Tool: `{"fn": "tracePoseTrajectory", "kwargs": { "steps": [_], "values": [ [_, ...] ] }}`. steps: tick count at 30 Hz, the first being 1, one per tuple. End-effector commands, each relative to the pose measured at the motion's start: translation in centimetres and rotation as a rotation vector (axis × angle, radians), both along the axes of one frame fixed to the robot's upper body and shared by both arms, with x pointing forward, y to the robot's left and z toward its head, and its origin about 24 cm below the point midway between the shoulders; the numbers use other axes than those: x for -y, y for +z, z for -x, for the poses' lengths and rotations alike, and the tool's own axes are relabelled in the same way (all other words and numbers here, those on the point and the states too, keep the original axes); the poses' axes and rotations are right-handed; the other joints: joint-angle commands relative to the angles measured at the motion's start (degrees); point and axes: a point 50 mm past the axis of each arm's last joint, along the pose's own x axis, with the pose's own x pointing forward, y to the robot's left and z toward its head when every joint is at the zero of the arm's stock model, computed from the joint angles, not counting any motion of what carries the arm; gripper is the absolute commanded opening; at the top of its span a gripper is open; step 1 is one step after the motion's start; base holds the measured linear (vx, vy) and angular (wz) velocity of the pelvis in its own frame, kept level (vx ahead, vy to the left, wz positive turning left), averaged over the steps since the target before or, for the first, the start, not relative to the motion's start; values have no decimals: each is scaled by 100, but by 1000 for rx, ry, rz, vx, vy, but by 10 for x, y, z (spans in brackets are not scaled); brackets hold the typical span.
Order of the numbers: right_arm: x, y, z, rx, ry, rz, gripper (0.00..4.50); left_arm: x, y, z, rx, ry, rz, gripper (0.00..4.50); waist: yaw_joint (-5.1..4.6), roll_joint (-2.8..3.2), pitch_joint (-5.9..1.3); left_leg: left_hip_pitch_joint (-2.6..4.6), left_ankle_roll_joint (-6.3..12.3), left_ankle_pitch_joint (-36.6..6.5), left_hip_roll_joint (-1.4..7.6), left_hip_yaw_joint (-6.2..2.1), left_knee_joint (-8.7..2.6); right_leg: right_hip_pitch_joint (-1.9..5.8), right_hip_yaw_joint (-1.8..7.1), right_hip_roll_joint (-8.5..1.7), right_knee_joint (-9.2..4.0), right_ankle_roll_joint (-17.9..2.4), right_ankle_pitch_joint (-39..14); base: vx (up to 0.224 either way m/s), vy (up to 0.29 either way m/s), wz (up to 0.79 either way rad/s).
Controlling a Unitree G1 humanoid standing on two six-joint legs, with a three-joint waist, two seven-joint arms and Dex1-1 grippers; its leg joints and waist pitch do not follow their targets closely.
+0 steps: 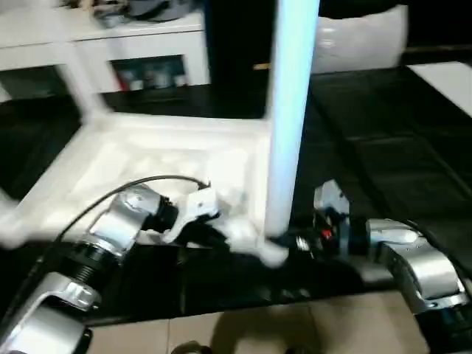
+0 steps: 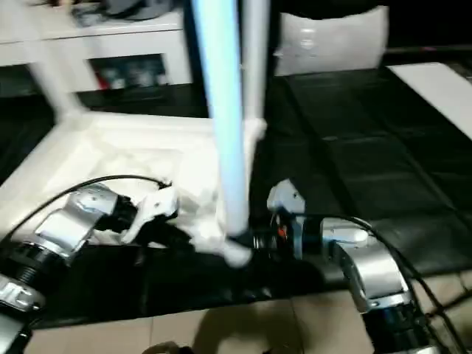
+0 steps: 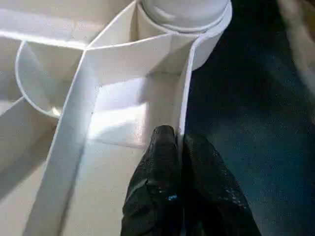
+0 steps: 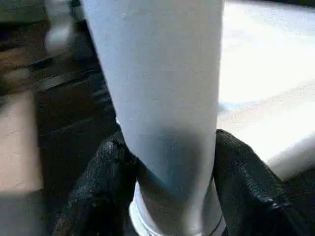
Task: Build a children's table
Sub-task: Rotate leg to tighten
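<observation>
table leg (image 4: 162, 98) gripped by right hand (image 4: 167, 187), standing in corner socket (image 3: 184, 19).

Left end effector (image 3: 178, 147) pinched closed; right end effector (image 4: 170, 162) clamped.

White table top (image 1: 147, 158) and pale, blue-tinged leg (image 1: 289, 118) on a black mat (image 1: 383, 147) — my black fingers (image 3: 162, 187), silver forearms (image 1: 413, 258).
</observation>
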Motion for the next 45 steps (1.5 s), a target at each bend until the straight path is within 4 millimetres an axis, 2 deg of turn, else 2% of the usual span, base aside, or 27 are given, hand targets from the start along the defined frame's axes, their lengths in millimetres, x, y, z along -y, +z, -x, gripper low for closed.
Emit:
{"fn": "tracePoseTrajectory", "kwargs": {
  "steps": [1, 2, 3, 4, 5, 7, 10, 11, 13, 14, 15, 16, 17, 18, 20, 23, 24, 26, 29, 32, 33, 36, 38, 40, 41, 44, 45],
  "values": [
    [-46, -11, 9, -59, 88, -38, 196, 42, 15, -1, 68, 12, 143, 0, 12, -120, -294, 55, -28, -1904, 194, -123, -488, 219, 178, -302, -558, -838, -2867, 0, 0, 0],
    [-52, -12, 4, -55, 8, -39, 196, 49, 15, -4, 78, 76, 150, 0, -13, -123, -287, 58, 30, -1897, 177, -120, -477, 219, 180, -307, -594, -724, -3094, 0, 0, 0],
    [-53, -12, 4, -55, 6, -39, 196, 49, 15, -4, 78, 78, 150, 0, -24, -121, -281, 77, 60, -1908, 174, -118, -474, 195, 179, -302, -627, -648, -3249, 0, 0, 0],
    [-55, -12, 2, -53, -42, -39, 196, 53, 16, -6, 84, 119, 156, 0, -22, -99, -290, 92, 59, -1917, 169, -124, -470, 193, 171, -304, -630, -624, -3299, 0, 0, 0],
    [-64, -13, -4, -60, -153, -53, 195, 66, 19, -9, 96, 202, 180, 0, -38, -104, -299, 78, 62, -1842, 180, -122, -485, 198, 180, -295, -626, -613, -3195, 0, 0, 0],
    [-68, -13, -7, -57, -206, -44, 195, 72, 21, -10, 108, 239, 191, 0, -58, -101, -310, 78, 38, -1804, 179, -123, -492, 193, 171, -279, -621, -652, -3046, 0, 0, 0],
    [-75, -10, -13, -47, -327, -64, 195, 88, 24, -7, 122, 268, 212, 0, -62, -85, -327, 59, 99, -1758, 187, -118, -509, 203, 190, -265, -604, -683, -2703, 0, 0, 0],
    [-78, -8, -12, -59, -334, -103, 230, 92, 25, -5, 129, 248, 217, 0, -62, -64, -361, 53, 124, -1670, 193, -116, -504, 221, 199, -272, -592, -734, -2467, 0, 0, 0],
    [-75, -6, -12, -50, -342, -116, 264, 91, 27, -5, 136, 232, 217, 0, -43, -68, -375, 35, 180, -1528, 197, -114, -506, 247, 202, -261, -558, -805, -2092, 0, 0, 0],
    [-73, -5, -12, -44, -350, -117, 264, 89, 27, -5, 137, 235, 215, 0, -36, -62, -391, 30, 227, -1398, 201, -107, -497, 260, 209, -265, -530, -887, -1778, 0, 0, 0],
    [-67, -4, -12, -34, -353, -130, 283, 86, 27, -6, 142, 231, 210, 0, -29, -64, -402, 19, 276, -1251, 195, -94, -480, 272, 210, -261, -506, -962, -1512, 0, 0, 0],
    [-67, -4, -12, -34, -353, -130, 283, 86, 27, -6, 142, 231, 210, 0, -21, -65, -400, 23, 303, -1216, 195, -86, -476, 271, 211, -266, -509, -993, -1452, 0, 0, 0],
    [-59, -2, -12, -15, -346, -143, 303, 78, 24, -7, 151, 216, 180, 0, -12, -42, -399, 22, 334, -1184, 191, -85, -471, 280, 206, -271, -504, -1020, -1448, 0, 0, 0],
    [-53, 0, -10, 11, -316, -141, 303, 71, 22, -7, 151, 199, 167, 0, -5, -58, -401, 7, 363, -1179, 190, -85, -470, 300, 203, -278, -509, -1005, -1461, 0, 0, 0],
    [-43, 3, -8, 52, -262, -125, 319, 62, 20, -6, 153, 163, 151, 0, 7, -48, -418, 6, 403, -1087, 201, -87, -454, 313, 204, -276, -479, -1031, -1302, 0, 0, 0],
    [-28, 5, -3, 101, -164, -87, 351, 52, 18, -4, 149, 92, 138, 0, 35, -44, -441, -6, 520, -865, 212, -86, -424, 332, 197, -272, -429, -1182, -840, 0, 0, 0],
    [-17, 7, 0, 119, -94, -59, 356, 47, 17, 0, 142, 9, 131, 0, 39, -51, -448, -14, 596, -759, 212, -88, -403, 334, 194, -271, -410, -1252, -656, 0, 0, 0],
    [-12, 7, 1, 124, -66, -45, 375, 44, 16, 1, 133, -18, 125, 0, 47, -42, -436, -23, 661, -755, 215, -78, -396, 329, 190, -274, -389, -1324, -603, 0, 0, 0],
    [6, 8, 6, 123, 77, 17, 387, 31, 13, 8, 117, -187, 81, 0, 95, -54, -419, 11, 630, -1077, 235, -85, -411, 322, 186, -286, -437, -1284, -1145, 0, 0, 0],
    [13, 10, 10, 107, 181, 32, 387, 25, 13, 10, 84, -258, 77, 0, 172, -32, -406, 59, 535, -1263, 272, -69, -427, 274, 199, -289, -450, -1286, -1398, 0, 0, 0],
    [14, 10, 11, 100, 212, 32, 387, 23, 13, 11, 77, -278, 76, 0, 212, -42, -400, 84, 503, -1324, 294, -65, -437, 251, 208, -286, -452, -1306, -1428, 0, 0, 0],
    [19, 14, 17, 62, 363, 40, 387, 12, 12, 13, 38, -380, 34, 0, 296, -41, -400, 74, 453, -1332, 307, -63, -442, 259, 223, -291, -416, -1327, -1335, 0, 0, 0],
    [21, 17, 17, 36, 427, 30, 387, 5, 12, 13, 20, -419, 16, 0, 306, -66, -401, 58, 460, -1361, 293, -63, -441, 271, 220, -296, -410, -1340, -1354, 0, 0, 0],
    [22, 18, 17, 19, 482, 27, 387, 2, 12, 13, -2, -452, 12, 0, 310, -62, -393, 47, 445, -1383, 294, -70, -444, 281, 223, -317, -415, -1308, -1472, 0, 0, 0],
    [22, 18, 17, 16, 486, 27, 362, 1, 13, 13, -3, -456, 10, 0, 313, -69, -398, 51, 442, -1369, 281, -65, -434, 283, 219, -319, -426, -1294, -1551, 0, 0, 0],
    [23, 20, 18, -24, 552, 20, 352, -2, 13, 15, -23, -514, -12, 0, 326, -68, -409, 61, 440, -1291, 287, -65, -424, 272, 215, -312, -415, -1338, -1501, 0, 0, 0],
    [23, 20, 18, -43, 583, 20, 343, -3, 14, 16, -28, -538, -25, 0, 318, -133, -412, 26, 467, -1182, 291, -65, -428, 298, 214, -312, -398, -1348, -1394, 0, 0, 0]
  ]
}}
